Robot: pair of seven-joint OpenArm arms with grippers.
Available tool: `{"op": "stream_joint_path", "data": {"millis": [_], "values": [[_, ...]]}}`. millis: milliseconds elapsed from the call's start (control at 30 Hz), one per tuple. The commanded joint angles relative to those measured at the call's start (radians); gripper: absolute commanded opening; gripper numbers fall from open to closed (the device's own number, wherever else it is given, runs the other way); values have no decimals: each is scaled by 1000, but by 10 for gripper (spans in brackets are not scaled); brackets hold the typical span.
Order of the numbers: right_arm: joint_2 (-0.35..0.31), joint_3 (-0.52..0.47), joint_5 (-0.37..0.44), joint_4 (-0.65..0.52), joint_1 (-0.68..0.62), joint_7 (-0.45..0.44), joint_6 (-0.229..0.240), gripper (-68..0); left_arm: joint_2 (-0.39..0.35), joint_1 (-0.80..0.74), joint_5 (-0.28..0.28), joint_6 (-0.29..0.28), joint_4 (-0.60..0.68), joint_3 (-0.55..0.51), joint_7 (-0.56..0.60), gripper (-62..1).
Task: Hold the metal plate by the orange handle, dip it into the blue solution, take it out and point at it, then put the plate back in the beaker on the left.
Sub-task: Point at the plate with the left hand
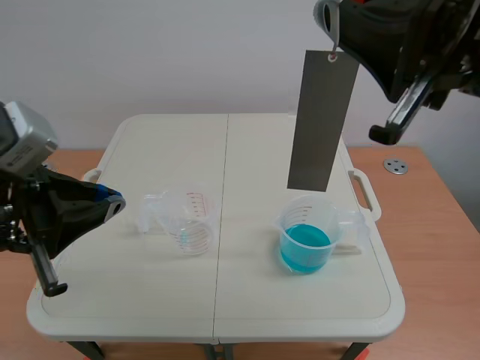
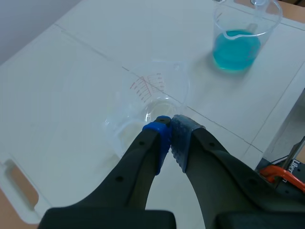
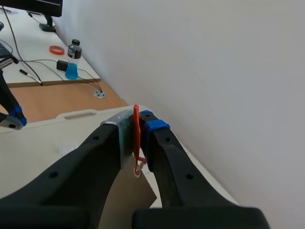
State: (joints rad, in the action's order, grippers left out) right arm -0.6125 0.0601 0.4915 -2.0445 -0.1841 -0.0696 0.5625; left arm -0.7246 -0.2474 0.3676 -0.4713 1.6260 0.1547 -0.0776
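Pale wall closes off the far side of a cream folding table [image 1: 247, 300], with brown wood showing around its edges. High on the right side, the right gripper [image 3: 137, 126] is clamped on the thin orange handle [image 3: 136, 138], which is pinched upright between its two pads. From that handle the metal plate [image 1: 321, 120] hangs straight down, a long grey strip clear of the liquid. Its lower edge sits just above the rim of the beaker of blue solution [image 1: 309, 234], which stands on the right half of the table. The blue solution [image 1: 305, 249] fills roughly the lower half of that beaker.

On the left half of the table stands the empty beaker [image 1: 187, 221], clear plastic with red graduation marks, well apart from the blue one. The left gripper [image 2: 169, 125] is low at the near left, just beside this empty beaker, its fingers closed together on nothing: the blue pad [image 2: 159, 132] meets the grey-green dotted pad [image 2: 181, 139].

A small round metal fitting [image 1: 395, 166] lies on the wood past the table's right edge. In the right wrist view a bottle of blue liquid [image 3: 72, 59] and an orange ring [image 3: 56, 49] rest on a distant desk
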Motion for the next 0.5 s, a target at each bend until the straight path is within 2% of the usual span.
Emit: {"op": "stream_joint_path", "data": {"millis": [0, 200, 467], "values": [[-14, -6, 18, 10, 22, -16, -4, -663, 20, 20, 9, 1, 10, 13, -3, -593], [-37, -6, 30, 38, 35, -35, -4, -663, 85, 114, -4, -19, 9, 106, -70, -593], [-47, -6, 40, 39, 35, -35, 4, -663, 190, 217, -107, -18, -28, 214, -105, -593]]}}
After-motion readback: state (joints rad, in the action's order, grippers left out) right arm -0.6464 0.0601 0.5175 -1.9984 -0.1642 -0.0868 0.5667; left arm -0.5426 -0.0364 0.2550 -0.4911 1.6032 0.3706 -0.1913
